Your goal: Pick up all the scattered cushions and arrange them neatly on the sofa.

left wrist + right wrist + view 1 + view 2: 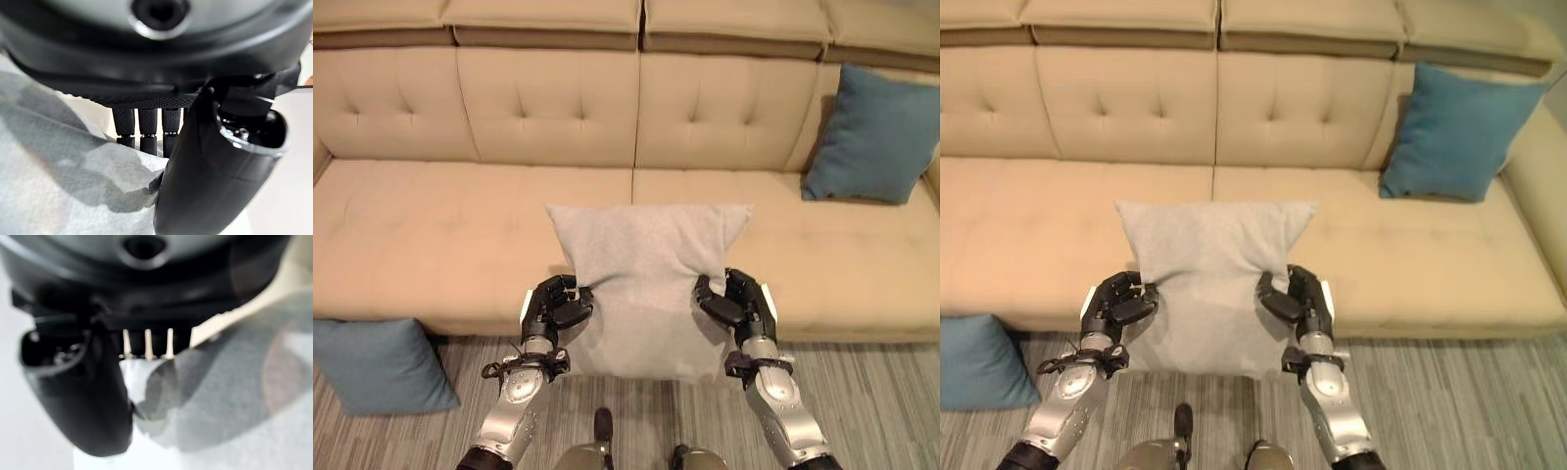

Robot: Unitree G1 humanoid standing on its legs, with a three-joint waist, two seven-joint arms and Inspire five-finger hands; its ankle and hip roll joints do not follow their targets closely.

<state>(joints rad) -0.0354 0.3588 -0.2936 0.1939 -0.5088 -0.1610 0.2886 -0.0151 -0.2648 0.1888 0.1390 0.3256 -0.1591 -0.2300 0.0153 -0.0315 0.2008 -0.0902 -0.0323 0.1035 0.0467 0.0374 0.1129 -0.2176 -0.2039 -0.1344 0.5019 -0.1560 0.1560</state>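
A light grey cushion (644, 274) hangs in front of the beige sofa (431, 225), its upper half over the seat's front edge. My left hand (551, 306) pinches its left side and my right hand (736, 305) pinches its right side, thumbs on the front face. The wrist views show grey cloth (63, 181) caught between thumb and fingers (146, 129), and the same on the right (230, 396). A blue cushion (875, 135) leans upright against the sofa's back at the right end. Another blue cushion (378, 362) lies on the floor at the left, against the sofa's base.
The sofa's seat (1048, 220) runs wide to both sides of the grey cushion, with tufted back cushions (548, 108) behind. A grey striped floor (871, 392) lies before the sofa. The sofa's right arm (1542, 186) rises beyond the upright blue cushion.
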